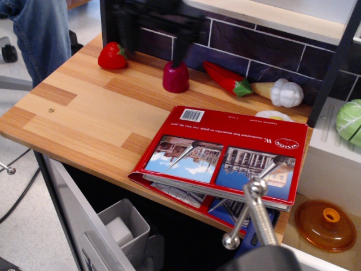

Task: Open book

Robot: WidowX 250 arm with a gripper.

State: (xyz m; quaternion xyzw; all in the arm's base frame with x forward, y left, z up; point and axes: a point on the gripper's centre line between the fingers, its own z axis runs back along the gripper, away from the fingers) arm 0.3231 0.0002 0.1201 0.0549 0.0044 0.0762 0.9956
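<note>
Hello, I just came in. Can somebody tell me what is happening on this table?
A robot arm is at work over a wooden counter. Its gripper, blurred at the back near the red strawberry and the dark red toy, holds nothing that I can see. The red book lies closed at the front edge, untouched, hanging partly over it. So the opening has not begun.

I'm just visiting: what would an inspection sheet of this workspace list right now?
Surface: wooden counter, book end overhanging the front edge.
Job's things: red book, closed, cover up.
Clutter: toy strawberry, maroon toy, chili pepper, garlic, cabbage, orange lid.
Pincer: blurred dark arm at the back wall; pincer state cannot be told.
Cables: one on the floor.
Surroundings: tiled wall, a person's jeans.
</note>
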